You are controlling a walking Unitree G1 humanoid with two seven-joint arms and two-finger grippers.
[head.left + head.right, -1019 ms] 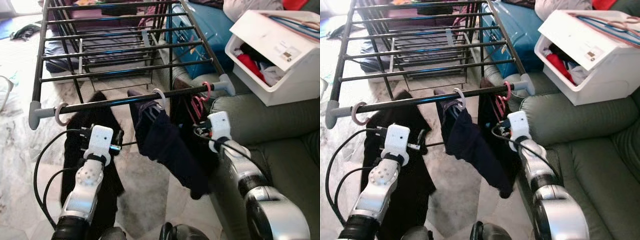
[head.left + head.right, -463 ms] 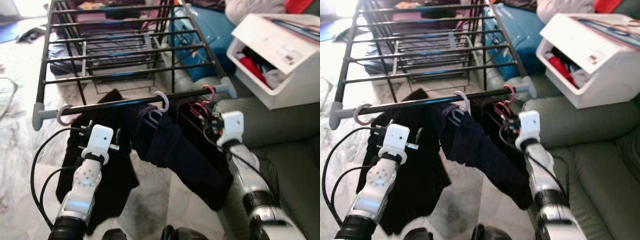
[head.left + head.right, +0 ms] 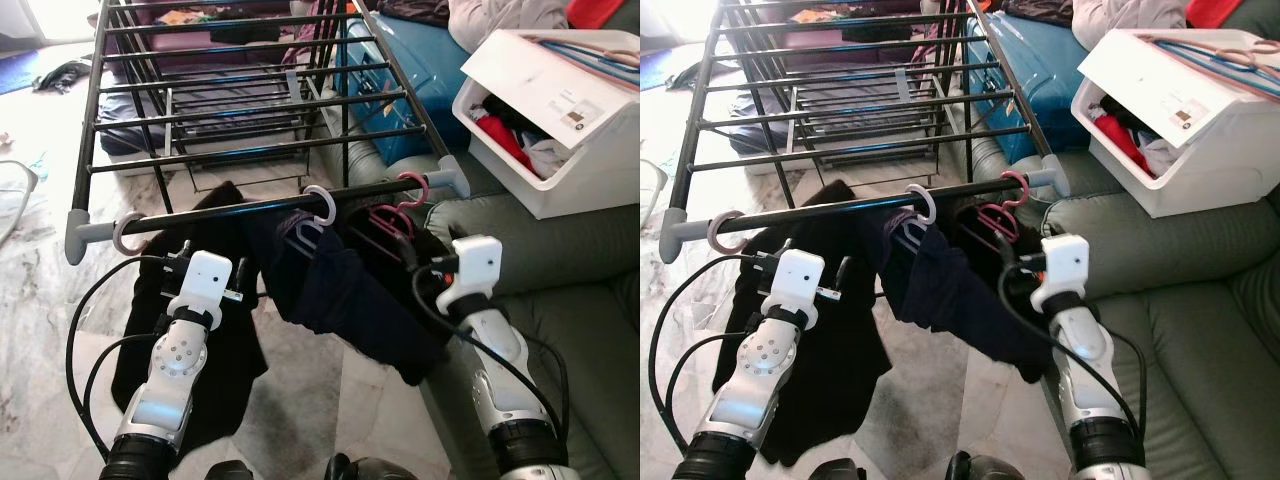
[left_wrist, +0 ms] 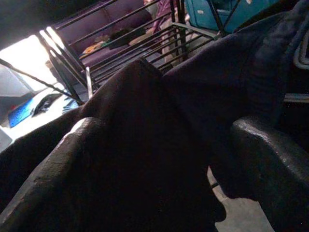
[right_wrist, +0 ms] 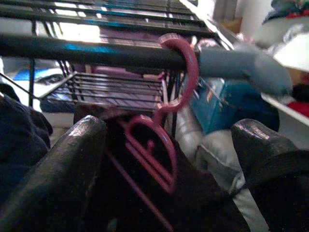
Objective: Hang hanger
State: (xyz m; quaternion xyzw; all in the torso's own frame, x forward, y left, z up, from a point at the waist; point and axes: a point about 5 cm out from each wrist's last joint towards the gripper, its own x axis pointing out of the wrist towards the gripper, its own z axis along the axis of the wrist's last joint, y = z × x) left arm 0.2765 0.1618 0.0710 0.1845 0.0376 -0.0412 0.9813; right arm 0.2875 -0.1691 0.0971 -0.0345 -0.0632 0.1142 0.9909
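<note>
Right tool (image 5: 169, 159), its two long black fingers (image 5: 63, 174) spread wide and holding nothing, sits just below and short of the dark red plastic hanger (image 5: 166, 113), whose hook curls over the black front rail of the drying rack (image 5: 87, 50) beside the rail's grey end cap (image 5: 241, 65). From the head views the same dark red hanger (image 3: 392, 212) carries a dark garment and hangs at the right end of the rail (image 3: 230, 210), next to the grey-green sofa arm (image 3: 520, 240); the hook bearing on the rail, not the tool, appears to support it, so the hanging step looks complete for this piece. Left tool (image 4: 159, 159), also spread wide with nothing between its fingers, faces the black garment (image 3: 190, 290) hanging from a pale pink hanger hook (image 3: 123, 232) near the rail's left end. A white hanger hook (image 3: 322, 203) holds a navy garment (image 3: 340, 295) at mid-rail, between the two arms. An open white plastic bin of clothes (image 3: 560, 110) rests on the sofa, likely the source of further items.
</note>
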